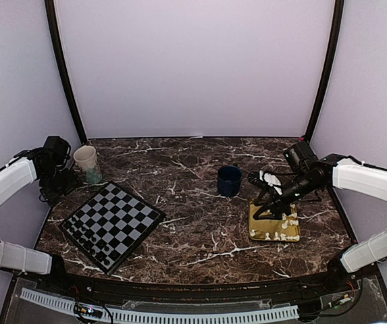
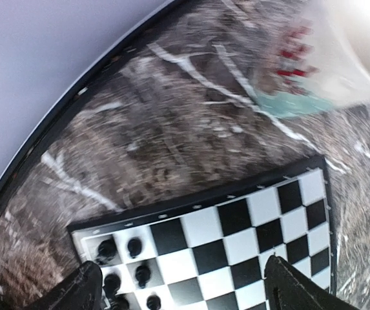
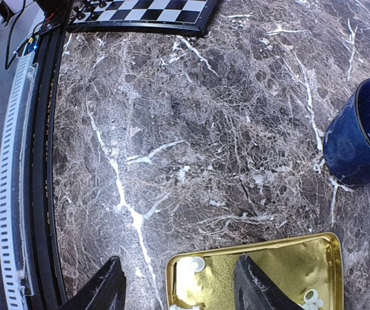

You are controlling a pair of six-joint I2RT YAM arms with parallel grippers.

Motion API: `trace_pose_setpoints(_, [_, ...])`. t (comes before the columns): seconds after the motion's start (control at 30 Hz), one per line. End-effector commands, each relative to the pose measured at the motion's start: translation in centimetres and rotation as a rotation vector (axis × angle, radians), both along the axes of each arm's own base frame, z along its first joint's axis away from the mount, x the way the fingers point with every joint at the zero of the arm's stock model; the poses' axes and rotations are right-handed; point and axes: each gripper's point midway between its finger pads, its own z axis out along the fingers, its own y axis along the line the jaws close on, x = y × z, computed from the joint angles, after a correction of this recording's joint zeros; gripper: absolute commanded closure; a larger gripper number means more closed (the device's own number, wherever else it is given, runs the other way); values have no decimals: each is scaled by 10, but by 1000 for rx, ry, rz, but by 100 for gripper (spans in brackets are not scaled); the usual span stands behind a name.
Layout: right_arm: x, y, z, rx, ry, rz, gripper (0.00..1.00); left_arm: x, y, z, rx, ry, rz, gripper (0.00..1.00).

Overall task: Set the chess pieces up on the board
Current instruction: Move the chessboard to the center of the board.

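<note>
Both arms wore smooth white shells over black joints: the left arm (image 1: pixel 7 185) at the left edge of the frame, the right arm (image 1: pixel 365 181) at the right edge; each wrist carried a boxy black camera housing with thin black cables; the claw fingers (image 3: pixel 110 287) were matte black, tapered wedges.

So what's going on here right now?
The right pincer hovers open over a corner of the shiny gold rectangular tray, where the small cream-white plastic chess pieces lie; it holds none of them. The left pincer hangs open and empty by the edge of the black-and-grey checkered chessboard. Only tiny black pieces stand on that board, lined up along one edge; no white piece shows on it yet.
</note>
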Motion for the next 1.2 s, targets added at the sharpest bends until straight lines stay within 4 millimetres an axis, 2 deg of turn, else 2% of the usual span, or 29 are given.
trace_pose_setpoints(0.0, [-4,1,2,17,-11,17,42,-42,22,-13,-40,90,226,10])
trace_pose_setpoints(0.13, [-4,0,0,9,-12,14,42,-49,29,-28,-128,54,331,12])
trace_pose_setpoints(0.27, [-4,-1,-3,2,-7,12,42,-57,40,-38,-136,40,419,30])
trace_pose_setpoints(0.33, [-4,-1,-4,1,-1,14,42,-66,51,-41,-113,66,477,44])
trace_pose_setpoints(0.37, [-4,-1,-4,0,1,14,42,-73,55,-43,-101,89,508,56])
trace_pose_setpoints(0.4, [-4,-1,-5,-1,3,15,42,-81,58,-45,-86,116,537,73])
trace_pose_setpoints(0.43, [-4,-1,-7,-3,6,15,42,-85,61,-46,-74,134,550,84])
trace_pose_setpoints(0.5, [-4,-1,-8,-6,11,17,42,-93,63,-52,-70,178,579,97])
trace_pose_setpoints(0.57, [-4,-1,-10,-10,15,19,42,-99,60,-63,-98,213,597,100])
trace_pose_setpoints(0.7, [-4,0,-12,-14,24,22,42,-108,49,-83,-160,263,620,100])
trace_pose_setpoints(0.93, [-4,0,-15,-23,30,24,41,-116,44,-104,-183,290,632,100])
trace_pose_setpoints(1.07, [-4,1,-16,-23,36,24,41,-99,42,-112,-208,244,564,100])
trace_pose_setpoints(1.17, [-3,2,-17,-26,44,21,41,-77,43,-112,-215,183,491,100])
